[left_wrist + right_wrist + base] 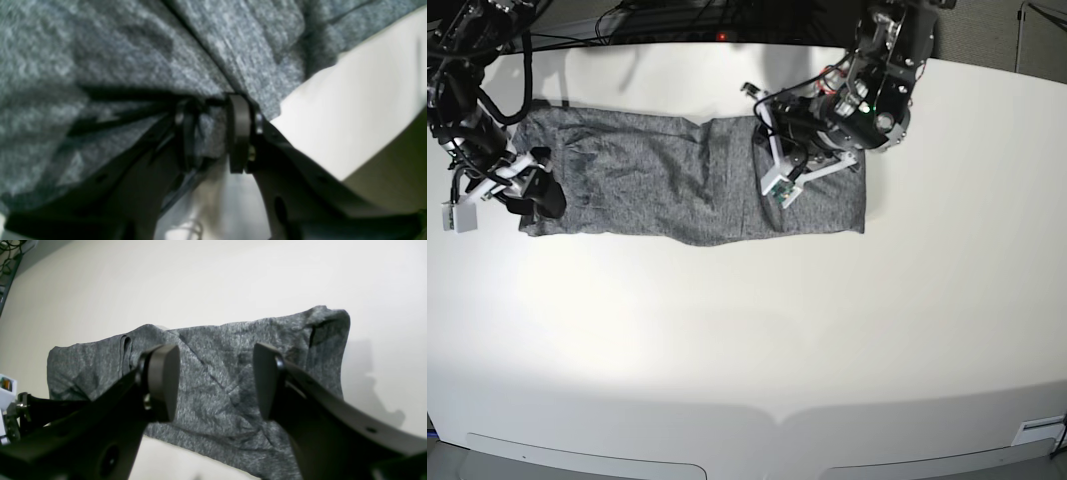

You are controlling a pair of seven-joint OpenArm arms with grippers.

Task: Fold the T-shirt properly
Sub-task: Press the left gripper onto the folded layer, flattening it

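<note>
The T-shirt [677, 185] lies spread as a long grey band across the far half of the white table [747, 340], wrinkled, with a fold line near its middle. The left hand [217, 133] sits low over the shirt's right part in the base view; its 2 fingers [239, 133] are drawn close with a bunch of grey fabric pinched between them — the wrist view is blurred, but cloth fills the gap. The right hand [215, 383] hovers at the shirt's other end, its 2 pads [163, 380] spread wide and holding nothing, the fabric visible beyond them. Black cables [677, 25] run along the far table edge behind the shirt. The near half of the table is bare white surface — so is the strip to the right of the shirt.
</note>
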